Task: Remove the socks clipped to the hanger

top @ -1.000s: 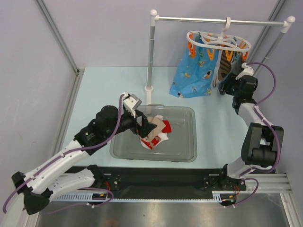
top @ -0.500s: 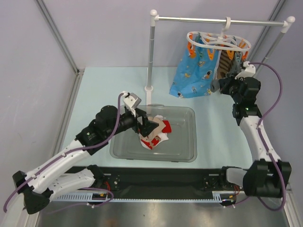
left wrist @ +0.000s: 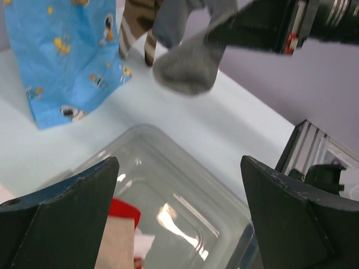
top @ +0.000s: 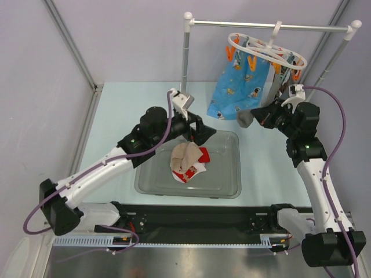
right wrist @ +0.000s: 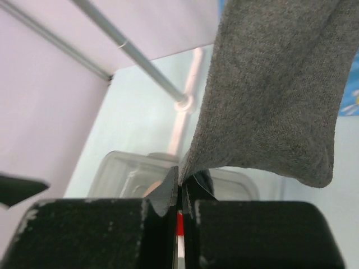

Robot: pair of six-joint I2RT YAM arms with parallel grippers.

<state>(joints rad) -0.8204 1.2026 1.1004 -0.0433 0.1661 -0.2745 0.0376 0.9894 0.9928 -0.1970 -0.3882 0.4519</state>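
Note:
The white ring hanger [top: 264, 52] with orange pegs hangs from the rail. A bright blue printed cloth [top: 240, 92] [left wrist: 61, 56] and a brown-striped sock [top: 277, 81] [left wrist: 137, 28] hang from its pegs. My right gripper [top: 259, 115] [right wrist: 180, 179] is shut on the edge of a grey sock [top: 244, 118] [right wrist: 275, 95] [left wrist: 188, 67], which dangles left of and below the hanger, apart from the pegs. My left gripper [top: 200, 132] [left wrist: 179, 213] is open and holds nothing, above the tray's far edge. Beige, red and white socks [top: 186, 159] lie piled in the tray.
A clear plastic tray [top: 226, 174] [left wrist: 185, 185] [right wrist: 129, 168] sits mid-table. The stand's white pole [top: 185, 63] [right wrist: 188, 73] rises just behind the tray, and its metal rail [top: 232, 24] carries the hanger. Grey walls close in left and right.
My right gripper closed on the grey sock and swung left and up, away from the hanger. My left arm lifted off the tray pile toward the back right, still open.

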